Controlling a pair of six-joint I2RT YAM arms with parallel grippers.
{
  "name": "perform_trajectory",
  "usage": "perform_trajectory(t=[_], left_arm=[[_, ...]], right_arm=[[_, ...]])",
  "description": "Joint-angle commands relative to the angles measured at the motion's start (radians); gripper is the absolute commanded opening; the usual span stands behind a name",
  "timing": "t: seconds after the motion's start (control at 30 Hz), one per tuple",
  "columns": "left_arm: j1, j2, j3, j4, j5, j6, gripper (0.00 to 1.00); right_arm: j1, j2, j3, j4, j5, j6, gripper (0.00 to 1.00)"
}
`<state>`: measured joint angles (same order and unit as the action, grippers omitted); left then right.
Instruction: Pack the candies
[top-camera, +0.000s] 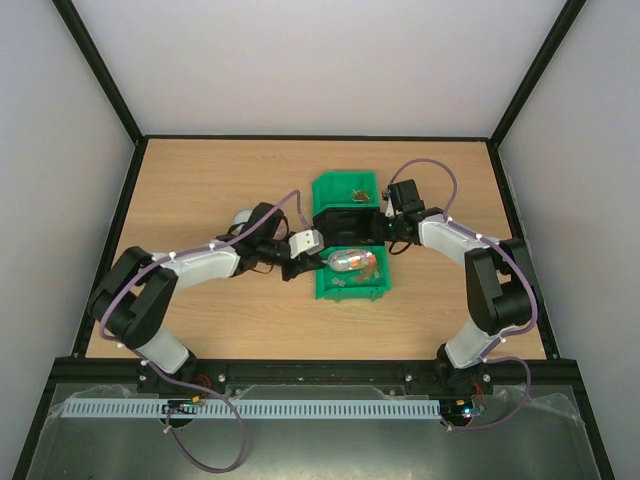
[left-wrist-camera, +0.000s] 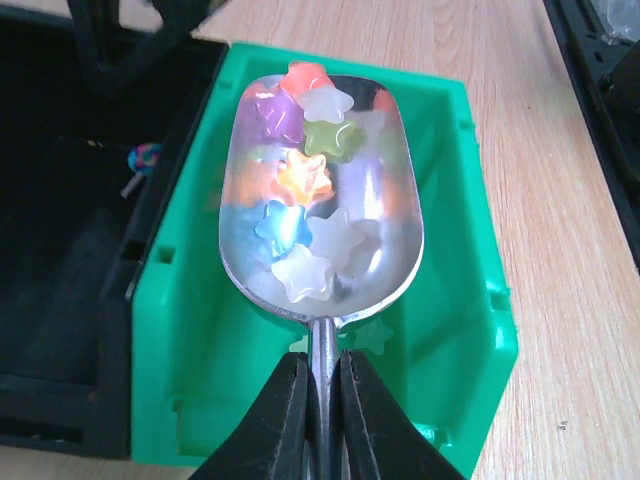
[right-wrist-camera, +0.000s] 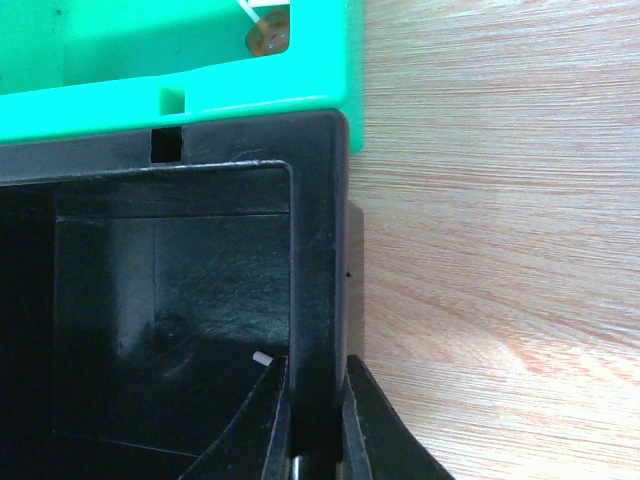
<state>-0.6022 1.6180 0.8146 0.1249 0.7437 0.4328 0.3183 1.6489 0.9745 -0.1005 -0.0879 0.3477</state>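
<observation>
Pinched tight, the left gripper (left-wrist-camera: 322, 375) has its two black fingers closed on the thin stem of a shiny metal scoop (left-wrist-camera: 385, 215); most of that handle is hidden between them. The bowl is heaped with the candies (left-wrist-camera: 300, 180), small translucent star shapes in orange, purple, green, blue and frosted white, and it hangs over the near green plastic bin (left-wrist-camera: 455, 300), covering much of the bin's floor. Two pale stars show on the floor just under the scoop's neck. The right gripper (right-wrist-camera: 318, 405) is likewise pressed together, clamping the upright side wall of a black plastic bin (right-wrist-camera: 170, 280) with one finger inside and one outside. That bin sits between the two green ones. Its interior is so dark that little can be made out: a tiny white speck beside the inner finger, and in the left wrist view a small many-coloured item on a stick, too small to identify. The far green plastic bin (right-wrist-camera: 250, 95) touches the black one and is cut off at the top of the right wrist view, with one brown sweet half showing. All three stand on a light wood-grain table (right-wrist-camera: 500, 250).
</observation>
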Motion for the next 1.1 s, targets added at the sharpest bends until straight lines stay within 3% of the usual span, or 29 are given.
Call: perform_trajectory(t=[0.0,0.27,0.53,0.87,1.07], left_arm=[[0.027,-0.1,-0.015,-0.005,0.034,0.014,0.02],[0.14,-0.266,-0.026,-0.21,0.013,0.048,0.02],[0.327,-0.383,-0.015,-0.432,0.009,0.152,0.02],[0.592,-0.37,0.063,-0.642,0.027,0.302,0.02],[0.636,-0.302,0.138,-0.687,-0.025,0.321,0.02]], right_arm=[[-0.001,-0.019,-0.019,-0.036,-0.008,-0.019,0.01],[0.0,-0.012,-0.002,-0.034,0.008,-0.032,0.02],[-0.001,-0.006,0.011,-0.035,0.01,-0.061,0.01],[-0.001,-0.005,0.014,-0.038,0.007,-0.073,0.01],[-0.001,-0.002,0.022,-0.045,0.009,-0.073,0.01]])
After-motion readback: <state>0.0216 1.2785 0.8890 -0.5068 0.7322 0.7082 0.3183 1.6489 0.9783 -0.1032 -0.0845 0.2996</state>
